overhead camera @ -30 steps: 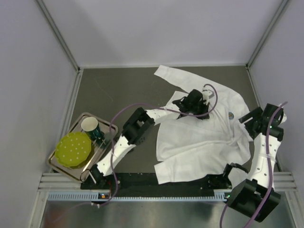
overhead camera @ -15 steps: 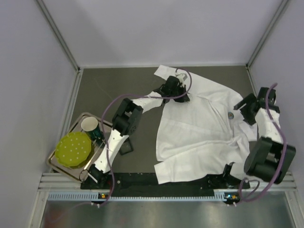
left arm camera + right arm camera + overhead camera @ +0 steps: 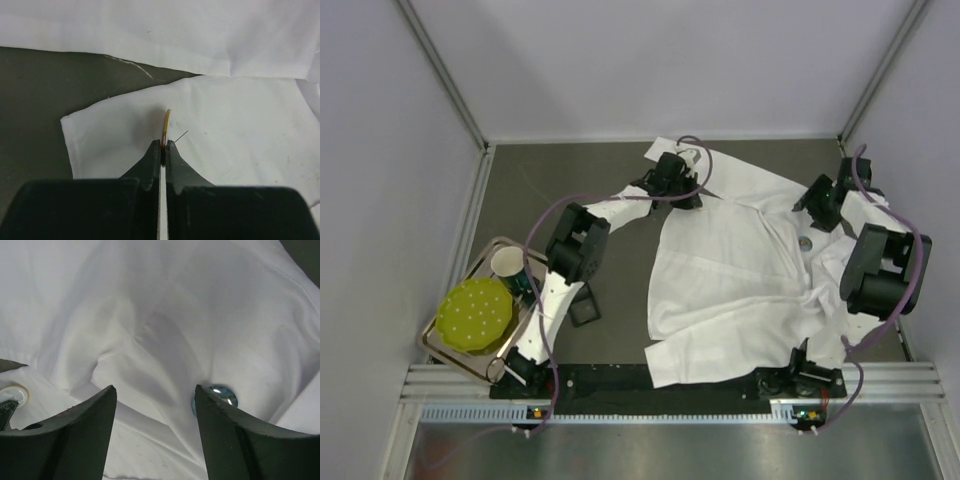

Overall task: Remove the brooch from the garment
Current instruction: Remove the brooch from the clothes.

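Tray (image 3: 480, 266), yellow disc (image 3: 473, 314), cup (image 3: 509, 264)

Even, diffuse light fills the sharp top view, with faint shadows in the folds of the shirt (image 3: 750, 260). In both wrist views the white cloth looks greyish and dim, and the dark fingers (image 3: 65, 440) at lower frame are soft-focused.

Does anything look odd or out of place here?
The big white thin-cloth shirt lies rumpled and skewed. Odder: the left gripper is shut on a thin yellowish curved strip I cannot identify. A small black square piece lies loose on the dark tabletop.
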You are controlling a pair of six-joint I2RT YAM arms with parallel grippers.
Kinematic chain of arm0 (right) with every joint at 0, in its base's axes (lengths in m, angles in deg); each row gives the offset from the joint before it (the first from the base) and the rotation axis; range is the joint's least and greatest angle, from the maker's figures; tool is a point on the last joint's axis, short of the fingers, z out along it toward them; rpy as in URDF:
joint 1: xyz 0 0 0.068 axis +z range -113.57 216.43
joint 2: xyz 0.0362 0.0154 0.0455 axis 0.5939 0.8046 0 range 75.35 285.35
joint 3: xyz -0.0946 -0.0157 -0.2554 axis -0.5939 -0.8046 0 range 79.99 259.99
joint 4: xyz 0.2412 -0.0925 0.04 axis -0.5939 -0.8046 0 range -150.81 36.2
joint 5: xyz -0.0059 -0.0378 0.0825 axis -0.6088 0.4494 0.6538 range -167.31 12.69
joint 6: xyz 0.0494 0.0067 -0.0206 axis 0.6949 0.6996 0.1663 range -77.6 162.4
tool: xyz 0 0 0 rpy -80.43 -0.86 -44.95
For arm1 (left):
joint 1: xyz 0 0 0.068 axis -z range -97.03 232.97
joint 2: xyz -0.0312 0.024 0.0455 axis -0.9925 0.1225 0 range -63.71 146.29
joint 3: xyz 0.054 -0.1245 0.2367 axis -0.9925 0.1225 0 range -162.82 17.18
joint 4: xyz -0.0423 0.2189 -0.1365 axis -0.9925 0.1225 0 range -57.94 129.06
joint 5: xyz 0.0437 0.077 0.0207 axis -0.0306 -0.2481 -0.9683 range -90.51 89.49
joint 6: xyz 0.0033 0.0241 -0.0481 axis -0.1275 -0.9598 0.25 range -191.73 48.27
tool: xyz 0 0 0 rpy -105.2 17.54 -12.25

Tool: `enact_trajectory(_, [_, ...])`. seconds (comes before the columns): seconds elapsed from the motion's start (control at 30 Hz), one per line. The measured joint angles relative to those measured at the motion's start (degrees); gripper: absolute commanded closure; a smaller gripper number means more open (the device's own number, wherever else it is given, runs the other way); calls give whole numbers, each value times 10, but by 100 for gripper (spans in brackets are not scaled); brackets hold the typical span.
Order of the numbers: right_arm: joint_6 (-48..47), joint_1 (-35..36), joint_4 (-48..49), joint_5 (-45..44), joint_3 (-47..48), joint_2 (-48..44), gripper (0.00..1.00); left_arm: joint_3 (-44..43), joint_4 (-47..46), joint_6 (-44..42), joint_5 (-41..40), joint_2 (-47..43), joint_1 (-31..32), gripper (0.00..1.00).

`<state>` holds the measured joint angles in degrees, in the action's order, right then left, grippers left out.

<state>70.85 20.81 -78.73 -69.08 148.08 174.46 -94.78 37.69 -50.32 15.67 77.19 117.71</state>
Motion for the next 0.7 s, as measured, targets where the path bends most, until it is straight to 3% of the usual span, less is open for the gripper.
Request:
enact_trajectory(0.3, [-45,75,-12,-14,104,105,29,26,20,1,4,-21,-42,100])
enact_trajectory(0.7, [-127,180,-55,-176,157,97,23,78,81,-3,-40,-116,-78,100])
